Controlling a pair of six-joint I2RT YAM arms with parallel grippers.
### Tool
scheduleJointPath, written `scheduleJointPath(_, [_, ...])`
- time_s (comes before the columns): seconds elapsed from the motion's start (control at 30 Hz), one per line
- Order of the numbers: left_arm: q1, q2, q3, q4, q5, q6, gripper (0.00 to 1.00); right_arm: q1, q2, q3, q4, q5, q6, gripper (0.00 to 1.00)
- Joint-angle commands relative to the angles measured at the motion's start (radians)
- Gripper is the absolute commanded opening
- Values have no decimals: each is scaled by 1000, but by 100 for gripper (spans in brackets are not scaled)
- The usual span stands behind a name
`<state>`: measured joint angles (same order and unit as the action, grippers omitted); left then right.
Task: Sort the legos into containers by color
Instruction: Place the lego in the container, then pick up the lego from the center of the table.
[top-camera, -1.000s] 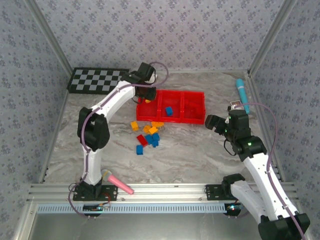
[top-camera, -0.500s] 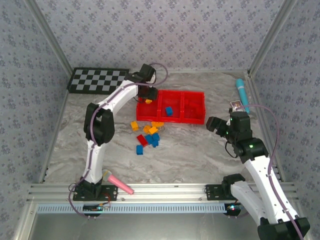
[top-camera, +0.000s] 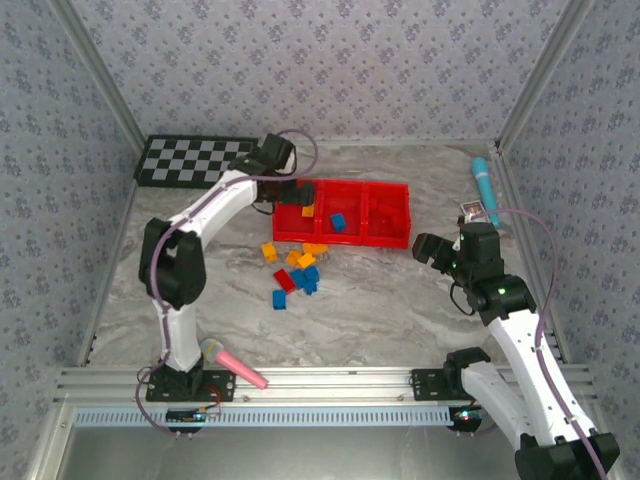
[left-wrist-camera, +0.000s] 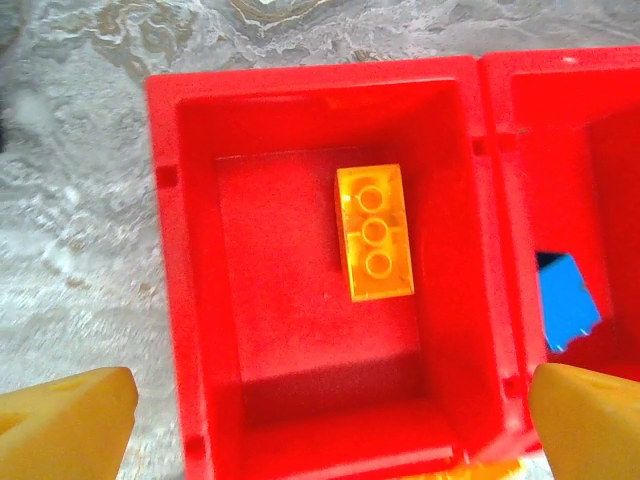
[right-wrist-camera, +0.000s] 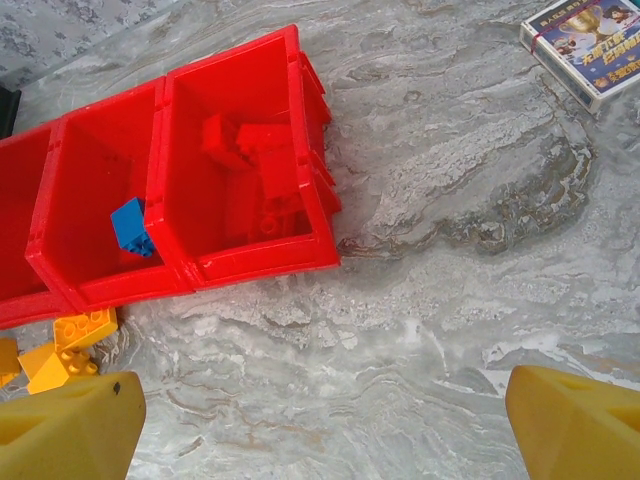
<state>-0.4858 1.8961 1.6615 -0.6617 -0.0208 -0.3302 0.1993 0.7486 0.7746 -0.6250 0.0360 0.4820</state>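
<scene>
The left pincer (left-wrist-camera: 330, 425) hangs wide open over the left box of the red tray (left-wrist-camera: 190, 300). It holds nothing. One orange brick (left-wrist-camera: 375, 232) lies flat on the floor of that box, so I think this drop is done. A blue brick (left-wrist-camera: 566, 305) sits in the middle box, and some red bricks (right-wrist-camera: 250, 150) are in the right box.

The right pincer (right-wrist-camera: 320, 420) is wide open too, with nothing in it, over bare counter (top-camera: 380, 310) near the tray's right end.

Next comes another pick, I think. The loose bricks (top-camera: 295, 270) lie on the counter just in front of the tray. They sit close together, so a pincer must come down around only one.

The red bricks are hard to count against the red tray. From above, the left arm hides part of the left box.
</scene>
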Motion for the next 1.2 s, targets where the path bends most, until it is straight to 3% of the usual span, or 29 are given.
scheduleJointPath(0.0, [-8, -154, -116, 75, -79, -70, 100, -7, -3, -6, -3, -16, -4, 95])
scheduleJointPath(0.3, [-32, -341, -481, 121, -323, -300, 95, -8, 55, -19, 71, -29, -13, 95])
scheduleJointPath(0.5, [-50, -302, -531, 94, -331, -406, 97, -9, 56, -31, 80, -29, -12, 95])
scheduleJointPath(0.73, [-97, -216, -549, 153, -254, -450, 100, -11, 40, -44, 79, -29, -4, 95])
scheduleJointPath(0.87, [-112, -189, -554, 153, -284, -476, 99, -10, 30, -47, 58, -40, -7, 95])
scheduleJointPath(1.17, [-98, -161, -586, 192, -281, -485, 79, -16, 17, -58, 53, -49, -8, 95])
